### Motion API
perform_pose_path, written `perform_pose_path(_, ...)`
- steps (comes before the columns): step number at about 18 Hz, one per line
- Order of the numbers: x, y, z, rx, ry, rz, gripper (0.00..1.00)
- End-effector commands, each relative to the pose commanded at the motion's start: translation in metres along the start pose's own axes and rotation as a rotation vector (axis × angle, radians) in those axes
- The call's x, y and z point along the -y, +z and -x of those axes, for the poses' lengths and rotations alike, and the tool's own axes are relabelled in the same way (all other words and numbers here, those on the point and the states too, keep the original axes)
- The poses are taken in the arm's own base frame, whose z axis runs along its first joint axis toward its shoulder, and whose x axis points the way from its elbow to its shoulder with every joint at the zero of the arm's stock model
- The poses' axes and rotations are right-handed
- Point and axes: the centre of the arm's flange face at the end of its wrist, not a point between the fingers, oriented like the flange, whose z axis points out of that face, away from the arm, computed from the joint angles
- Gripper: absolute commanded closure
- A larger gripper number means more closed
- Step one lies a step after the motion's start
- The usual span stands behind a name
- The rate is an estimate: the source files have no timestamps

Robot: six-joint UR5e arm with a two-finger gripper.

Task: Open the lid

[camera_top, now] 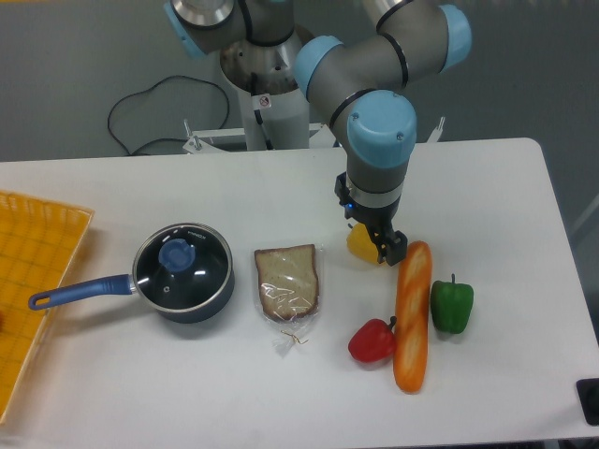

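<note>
Gripper (384, 245) sits by the yellow pepper (360, 243), well right of the lid (181, 265); can't tell its opening. Should center over the knob (176, 254), lift straight.

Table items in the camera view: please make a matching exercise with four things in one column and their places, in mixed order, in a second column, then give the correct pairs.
Things:
1. lid
2. bagged bread slice
3. green pepper
4. gripper

Places:
A. right of the baguette
B. over the yellow pepper
C. on the saucepan
D. between the saucepan and the red pepper

Pairs: 1-C, 2-D, 3-A, 4-B
</note>
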Motion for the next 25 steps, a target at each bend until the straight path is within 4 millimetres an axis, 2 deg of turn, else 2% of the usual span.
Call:
perform_pose_path(8,0.001,0.002,0.0,-0.003,0.002,-0.003,0.0)
perform_pose_path(12,0.004,-0.007,0.0,0.034,-0.003,0.0,0.0)
perform_pose_path(16,0.018,-0.002,-0.021,0.013,-0.013,0.005,0.0)
perform_pose_path(19,0.023,-0.01,-0.036,0.018,-0.004,-0.004,0.0)
perform_pose_path(21,0.038,-0.012,-0.051,0.018,-0.002,-0.003,0.0)
perform_pose_path(25,0.072,-0.009,-0.07,0.013,-0.046,0.004,0.0)
